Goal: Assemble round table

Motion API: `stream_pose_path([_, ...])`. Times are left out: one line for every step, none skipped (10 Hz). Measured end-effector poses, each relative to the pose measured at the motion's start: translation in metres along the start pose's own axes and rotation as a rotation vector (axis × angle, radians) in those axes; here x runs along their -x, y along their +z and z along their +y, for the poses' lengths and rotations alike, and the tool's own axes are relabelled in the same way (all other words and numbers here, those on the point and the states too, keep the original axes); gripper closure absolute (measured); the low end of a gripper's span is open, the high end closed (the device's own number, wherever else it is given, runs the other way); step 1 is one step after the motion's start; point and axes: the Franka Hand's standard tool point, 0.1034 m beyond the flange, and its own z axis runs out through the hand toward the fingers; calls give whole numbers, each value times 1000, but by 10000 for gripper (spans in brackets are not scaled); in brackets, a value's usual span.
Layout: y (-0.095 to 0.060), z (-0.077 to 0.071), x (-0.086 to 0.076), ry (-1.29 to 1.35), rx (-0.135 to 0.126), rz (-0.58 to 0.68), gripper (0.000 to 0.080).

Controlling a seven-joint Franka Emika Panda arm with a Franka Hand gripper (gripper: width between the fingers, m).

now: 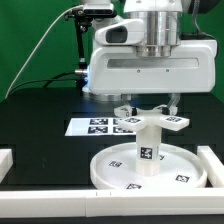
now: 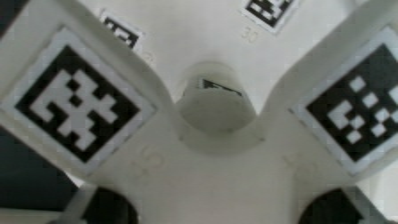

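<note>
Gripper (image 1: 151, 106) hangs at 12 o'clock over the base piece (image 1: 152, 122); fingers closed on it, holding it. Base piece sits atop the upright leg (image 1: 146, 148), likely being seated or screwed on. Leg stands centred on the round disc (image 1: 108, 168), which lies on the counter (image 1: 40, 120), marker board (image 1: 92, 126) at 11 o'clock.

Bright even light, wrist view blurred close-up
</note>
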Motion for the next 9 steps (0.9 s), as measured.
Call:
stream_pose_path([0, 0, 0, 130, 0, 0, 361])
stream_pose_path([0, 0, 0, 254, 1, 0, 361])
stream_pose_path([0, 1, 0, 378, 0, 0, 361])
stream_pose_path([0, 1, 0, 537, -4, -2, 360])
stream_pose_path([0, 1, 1, 655, -4, -4, 360])
stream_pose_path([0, 2, 1, 722, -11, -8, 360])
stream_pose_path([0, 3, 1, 880, -21, -19, 360])
stream_pose_path([0, 3, 1, 981, -28, -27, 360])
stream_pose_path([0, 3, 1, 1045, -33, -32, 360])
